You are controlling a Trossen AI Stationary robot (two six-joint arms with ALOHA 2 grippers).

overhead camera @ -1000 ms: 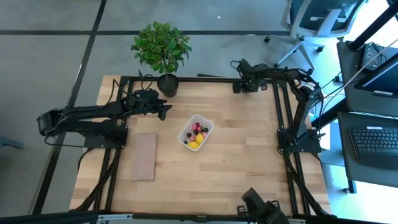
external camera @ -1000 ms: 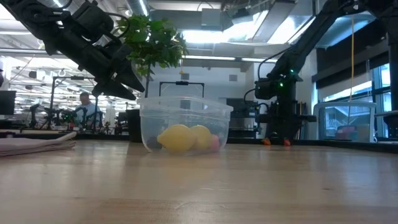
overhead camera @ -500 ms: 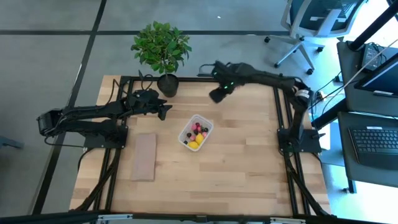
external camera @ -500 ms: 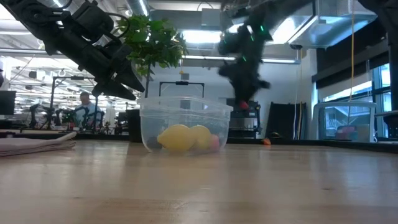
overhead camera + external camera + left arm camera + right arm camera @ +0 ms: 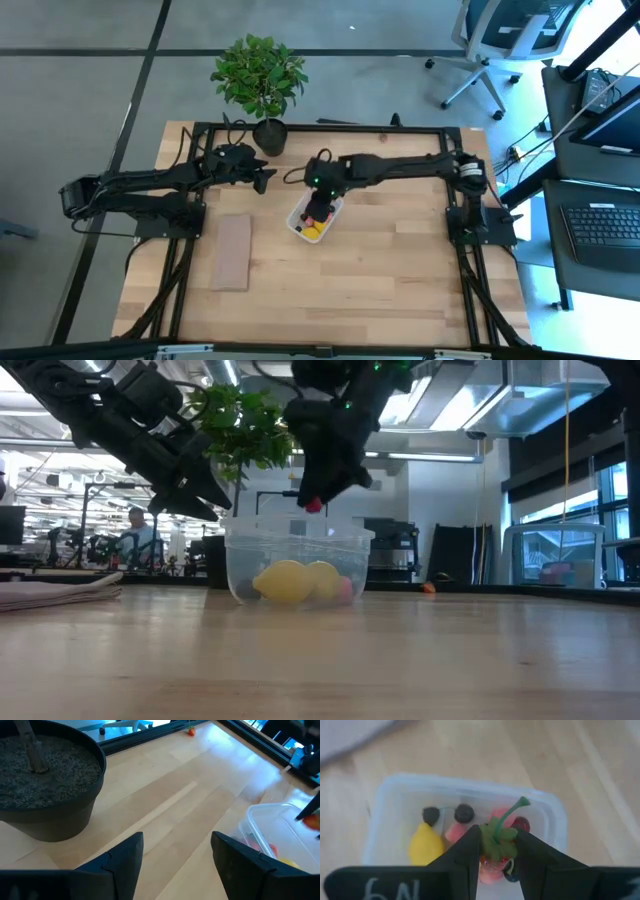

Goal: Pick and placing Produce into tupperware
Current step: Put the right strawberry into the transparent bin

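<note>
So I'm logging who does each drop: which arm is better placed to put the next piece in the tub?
The right. Its claw grips a red strawberry directly above the tupperware. The left claw hangs open and empty beside the plant pot.

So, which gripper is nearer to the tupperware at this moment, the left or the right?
Right. The right gripper hangs directly over the tupperware, shut on a red toy fruit. The left gripper waits open beside the potted plant, off to the tub's side.

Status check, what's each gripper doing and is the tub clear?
Right gripper shut on red strawberry, above the tupperware. Left gripper open, idle by the plant pot. Nothing blocks the tub.
</note>
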